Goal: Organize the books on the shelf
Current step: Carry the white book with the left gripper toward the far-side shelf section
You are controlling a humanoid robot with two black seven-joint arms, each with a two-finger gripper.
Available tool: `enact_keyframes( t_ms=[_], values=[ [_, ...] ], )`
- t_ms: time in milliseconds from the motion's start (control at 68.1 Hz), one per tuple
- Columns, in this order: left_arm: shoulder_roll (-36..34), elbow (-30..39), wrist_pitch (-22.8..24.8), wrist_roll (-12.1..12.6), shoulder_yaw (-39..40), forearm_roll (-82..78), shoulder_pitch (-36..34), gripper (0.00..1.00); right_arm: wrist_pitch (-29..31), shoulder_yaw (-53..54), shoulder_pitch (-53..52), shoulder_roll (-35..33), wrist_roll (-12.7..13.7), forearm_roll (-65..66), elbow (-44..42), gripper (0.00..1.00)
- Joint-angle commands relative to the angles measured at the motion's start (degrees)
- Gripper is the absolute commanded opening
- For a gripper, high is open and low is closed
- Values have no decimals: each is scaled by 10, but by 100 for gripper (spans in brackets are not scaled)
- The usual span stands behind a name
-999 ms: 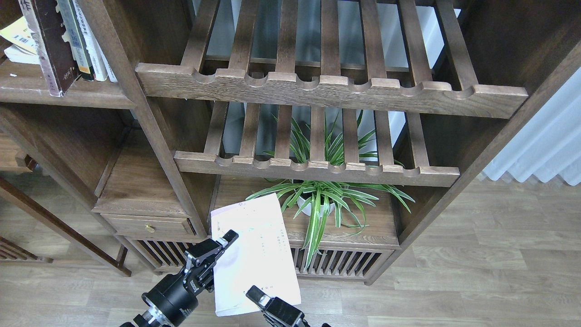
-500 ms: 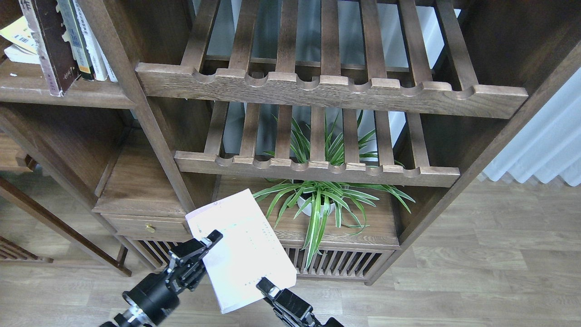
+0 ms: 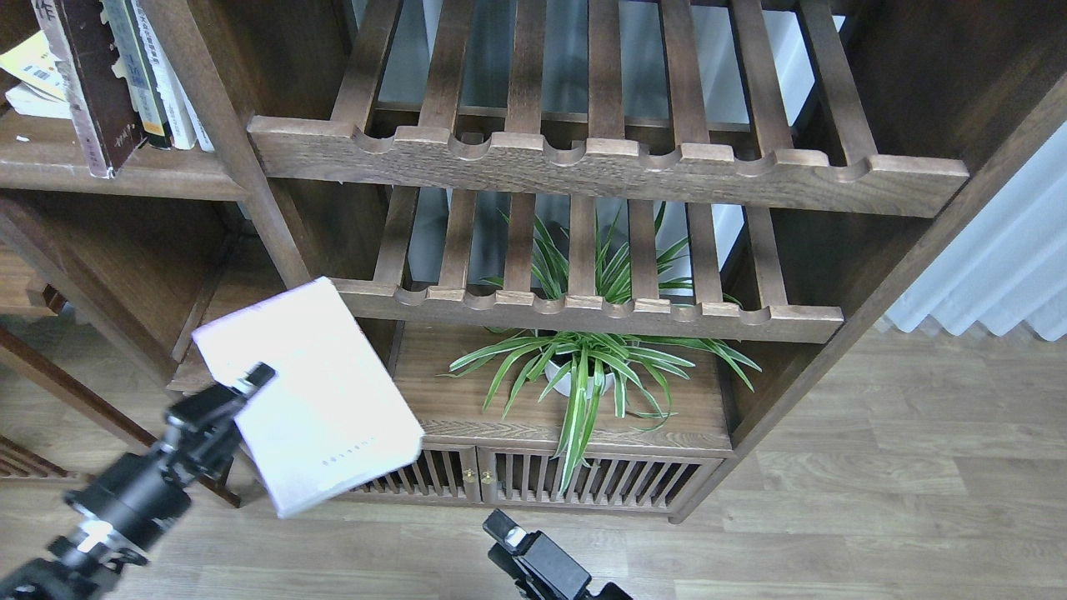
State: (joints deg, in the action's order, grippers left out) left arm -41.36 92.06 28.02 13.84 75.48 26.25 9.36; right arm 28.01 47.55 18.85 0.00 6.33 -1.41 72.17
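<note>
My left gripper (image 3: 248, 385) is shut on the left edge of a white, pale-pink-tinged book (image 3: 313, 400) and holds it in the air, tilted, in front of the lower left compartment of the dark wooden shelf (image 3: 250, 192). Several upright books (image 3: 125, 75) stand on the upper left shelf board (image 3: 92, 175), with a flat one behind them. My right gripper (image 3: 503, 528) is low at the bottom centre, apart from the book and empty; only one finger tip shows clearly.
Two slatted wooden racks (image 3: 600, 167) fill the middle bay. A potted spider plant (image 3: 583, 367) stands on the low cabinet (image 3: 658, 417) beneath them. A white curtain (image 3: 1000, 267) hangs at the right, above wood floor.
The left gripper has carried the book up and to the left, turning it. The right gripper has let go of the book's lower edge and stays low at the centre.
</note>
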Motion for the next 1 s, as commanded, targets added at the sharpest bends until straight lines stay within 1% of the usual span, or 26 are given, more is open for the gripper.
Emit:
enact_keyframes(
  t_ms=[0, 220, 353, 485, 500, 617, 852, 984],
  values=[
    [-21, 7, 0, 0, 26, 0, 4, 8, 0, 0, 0, 0, 1, 0, -1, 100],
    [-24, 24, 0, 2, 41, -5, 20, 8, 0, 1, 0, 0, 1, 0, -4, 100],
    [-24, 25, 0, 2, 78, -7, 39, 8, 0, 3, 0, 0, 1, 0, -4, 100],
    [-26, 24, 0, 2, 110, -7, 42, 8, 0, 7, 0, 0, 1, 1, -8, 100],
    [-32, 24, 0, 2, 125, -7, 42, 8, 0, 7, 0, 0, 1, 1, -8, 100],
    [-42, 24, 0, 1, 146, -7, 42, 8, 0, 8, 0, 0, 1, 0, -8, 100],
    [-45, 14, 0, 0, 165, -6, 42, 8, 0, 8, 0, 0, 1, 0, -8, 100],
    [-57, -7, 0, -4, 163, -1, 34, 8, 0, 8, 2, 0, 1, 0, -8, 100]
  ],
)
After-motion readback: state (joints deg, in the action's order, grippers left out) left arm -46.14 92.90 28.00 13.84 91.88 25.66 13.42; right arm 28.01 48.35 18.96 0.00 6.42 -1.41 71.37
